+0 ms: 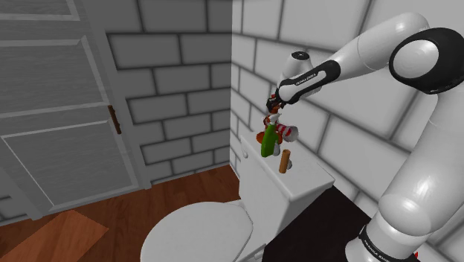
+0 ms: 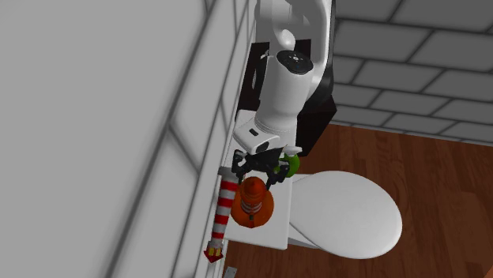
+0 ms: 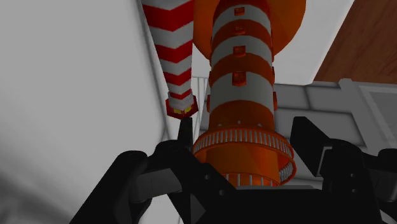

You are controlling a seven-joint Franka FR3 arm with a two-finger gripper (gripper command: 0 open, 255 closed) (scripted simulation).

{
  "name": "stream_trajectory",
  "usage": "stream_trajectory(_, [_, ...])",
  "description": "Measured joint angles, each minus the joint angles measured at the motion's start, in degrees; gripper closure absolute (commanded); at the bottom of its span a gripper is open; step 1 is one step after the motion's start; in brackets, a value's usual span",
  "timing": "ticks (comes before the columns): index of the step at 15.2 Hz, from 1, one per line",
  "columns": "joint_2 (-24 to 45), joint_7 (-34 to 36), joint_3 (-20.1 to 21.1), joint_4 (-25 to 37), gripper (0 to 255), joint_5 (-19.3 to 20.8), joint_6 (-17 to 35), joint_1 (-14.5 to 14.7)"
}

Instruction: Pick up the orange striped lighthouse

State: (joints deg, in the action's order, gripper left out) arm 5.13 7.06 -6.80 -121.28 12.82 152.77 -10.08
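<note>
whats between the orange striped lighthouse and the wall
A red-and-white striped lighthouse sits between the orange striped lighthouse and the wall, clearest in the second exterior view.

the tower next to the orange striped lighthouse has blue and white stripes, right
Not quite. The tower beside the orange striped lighthouse has red and white stripes, not blue and white. The wrist view shows the two side by side, and the second exterior view shows the same colours.
</note>
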Motion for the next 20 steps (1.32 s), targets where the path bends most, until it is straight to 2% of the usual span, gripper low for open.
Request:
stream_trajectory(8, [-0.1,0.1,0.0,0.0,255,0.0,-0.3,0.1])
stream_trajectory(20, [-3.6,-2.1,0.5,4.8,255,-1.7,-8.5,0.2])
